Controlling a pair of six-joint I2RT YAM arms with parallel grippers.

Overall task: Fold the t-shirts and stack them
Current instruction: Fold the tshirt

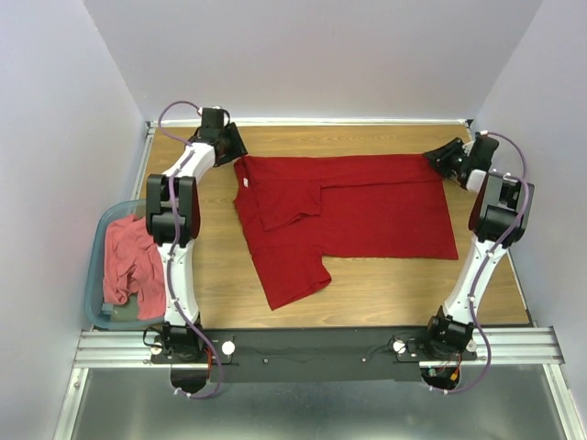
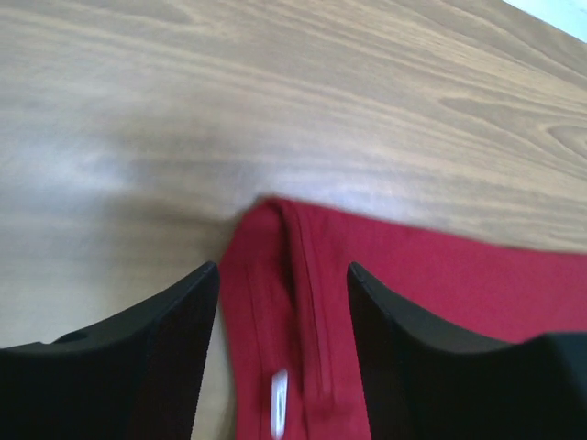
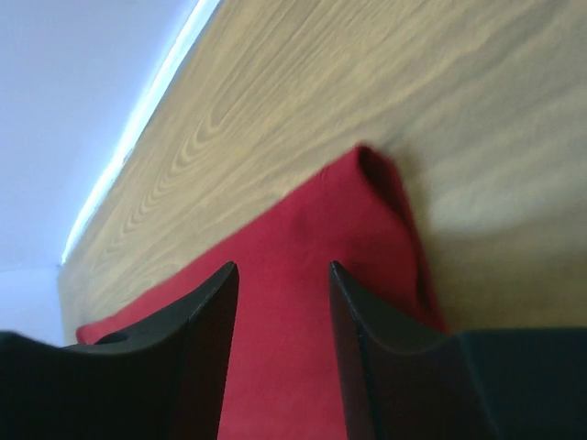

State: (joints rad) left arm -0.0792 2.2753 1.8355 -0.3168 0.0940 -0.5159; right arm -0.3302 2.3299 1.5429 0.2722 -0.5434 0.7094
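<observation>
Top external view: crimson t-shirt (image 1: 367,206) lies flat on the wooden table (image 1: 385,302), neck to the left, hem to the right. Far sleeve looks folded in over the body. Near sleeve (image 1: 293,280) sticks out toward the near edge. Coral-pink t-shirt (image 1: 128,261) sits crumpled in the tub (image 1: 94,275) at the left of the table.

Left gripper (image 1: 227,147) is at the shirt's far-left corner, by the collar. Its wrist view shows the fingers spread and straddling the collar seam, with the white neck label (image 2: 278,403) between them and nothing pinched. Right gripper (image 1: 442,158) is at the far-right hem corner. Its wrist view shows the fingers likewise apart over red cloth, with the corner slightly humped.

Judgement: the step in hand is letting go of both far corners and backing away, after folding the far side in.

Notes for doing the next fold well:
- Press both sets of fingertips down to the wood before closing, so that every layer is caught.
- At the collar, grip the seam rather than the loose label.
- Close both grippers together, lift only a little, and carry the far edge evenly so it stays taut and straight.
- The near sleeve needs tucking, or the fold will trap it crooked.
</observation>
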